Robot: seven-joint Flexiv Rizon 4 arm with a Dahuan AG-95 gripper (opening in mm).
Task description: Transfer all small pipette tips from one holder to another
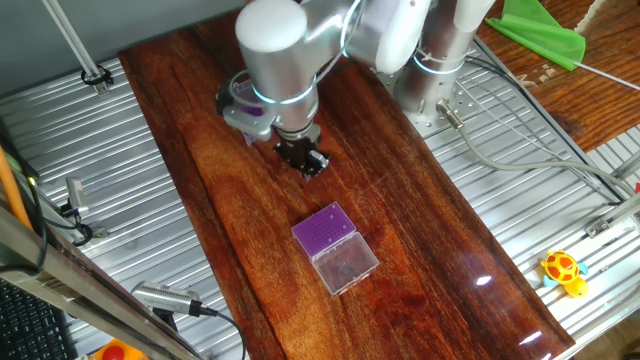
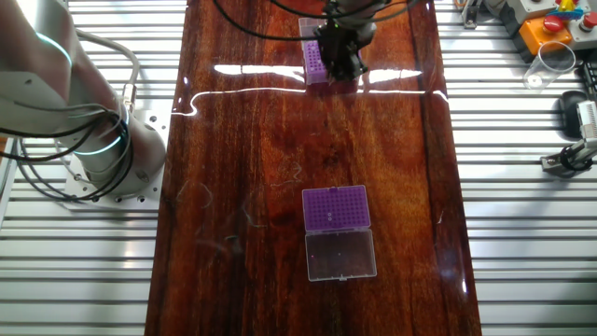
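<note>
I see the dark wooden table [image 2: 233,187] running the length of the workspace, with my arm [image 1: 275,45] bent low over its far end. The gripper [image 2: 341,62] hangs beside a purple tip box [image 2: 313,63] there; I cannot tell how its jaws stand. A second purple box [image 2: 336,207] with its clear lid [image 2: 340,254] folded open lies well apart, mid-table. The tips themselves are too small to make out.

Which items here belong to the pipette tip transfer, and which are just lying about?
Job:
- open tip holder with purple insert and clear lid, mid-table
- second purple holder at the far end, partly hidden by the arm
- gripper beside it; fingers' state unclear

Lying about:
- yellow toy
- green cloth
- clear cup
</note>
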